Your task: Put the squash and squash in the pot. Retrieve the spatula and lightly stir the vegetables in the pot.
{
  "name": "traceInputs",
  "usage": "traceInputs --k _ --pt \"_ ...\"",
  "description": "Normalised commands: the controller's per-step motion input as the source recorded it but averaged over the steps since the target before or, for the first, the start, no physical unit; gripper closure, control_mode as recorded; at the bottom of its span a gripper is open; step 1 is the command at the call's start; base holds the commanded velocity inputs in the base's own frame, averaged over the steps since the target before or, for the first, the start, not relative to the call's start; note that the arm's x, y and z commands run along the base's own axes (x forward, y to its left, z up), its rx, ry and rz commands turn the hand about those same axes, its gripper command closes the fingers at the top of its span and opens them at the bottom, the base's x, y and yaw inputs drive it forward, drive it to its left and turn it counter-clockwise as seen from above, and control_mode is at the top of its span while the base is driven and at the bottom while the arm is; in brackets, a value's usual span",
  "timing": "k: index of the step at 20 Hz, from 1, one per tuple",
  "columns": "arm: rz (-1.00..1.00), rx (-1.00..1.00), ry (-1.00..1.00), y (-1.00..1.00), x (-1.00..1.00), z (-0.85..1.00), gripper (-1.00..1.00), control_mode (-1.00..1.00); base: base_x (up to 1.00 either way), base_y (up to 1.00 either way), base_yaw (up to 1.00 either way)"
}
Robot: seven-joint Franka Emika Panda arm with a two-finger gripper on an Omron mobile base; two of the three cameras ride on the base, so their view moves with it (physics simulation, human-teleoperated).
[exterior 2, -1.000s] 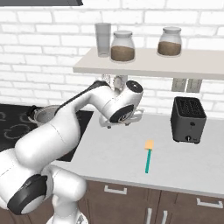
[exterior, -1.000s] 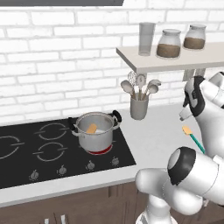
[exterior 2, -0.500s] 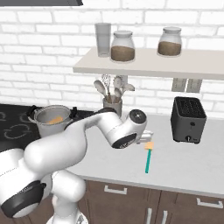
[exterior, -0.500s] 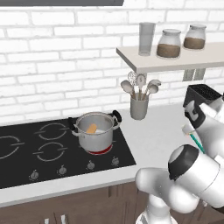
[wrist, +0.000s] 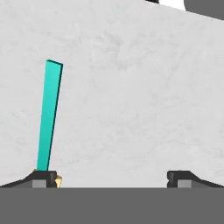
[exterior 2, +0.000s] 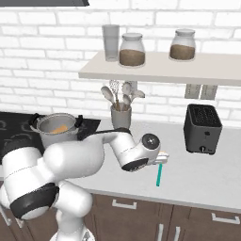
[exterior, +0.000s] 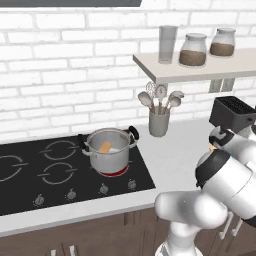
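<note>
The steel pot (exterior: 109,150) (exterior 2: 56,131) stands on the hob's right burner with yellow-orange squash (exterior: 104,147) (exterior 2: 59,129) inside; I cannot tell two pieces apart. The spatula (exterior 2: 159,175) lies on the counter in front of the toaster. In the hand view its teal handle (wrist: 50,113) runs away from the hand, and a sliver of the yellow blade (wrist: 58,178) shows by the left fingertip (wrist: 43,176). My gripper (exterior 2: 163,158) (wrist: 113,178) hangs low over the blade end, open and holding nothing. The handle lies beside the left fingertip, not between the jaws.
A grey crock of spoons and whisks (exterior: 159,122) (exterior 2: 120,114) stands to the right of the pot. The black toaster (exterior 2: 202,128) (exterior: 232,112) sits at the back right. A wall shelf (exterior 2: 155,70) with a glass and jars overhangs the counter. The counter's front edge is close to the spatula.
The arm has swung right from the pot side and dropped down over the spatula's blade end. The jaws stayed open. Pot and spatula have not moved.
</note>
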Motion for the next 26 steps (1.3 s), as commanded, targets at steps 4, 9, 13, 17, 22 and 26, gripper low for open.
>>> traceInputs --k 4,9,13,17,22,26 --pt "-0.07 0.0 0.0 -0.31 0.06 -0.18 -1.0 -1.0 0.0 0.0 0.0" --pt "-0.06 0.0 0.01 -0.36 0.0 -0.03 -1.0 -1.0 0.0 0.0 0.0" --pt "-0.03 0.0 0.02 -0.22 -0.04 0.0 -1.0 -1.0 0.0 0.0 0.0" --pt "-0.02 0.0 0.02 -0.24 -0.08 -0.06 -1.0 -1.0 0.0 0.0 0.0" --pt "-0.01 0.0 0.07 -0.17 -0.1 -0.34 -1.0 -1.0 0.0 0.0 0.0" --pt "0.0 0.0 0.05 -0.08 -0.18 -0.38 -1.0 -1.0 0.0 0.0 0.0"
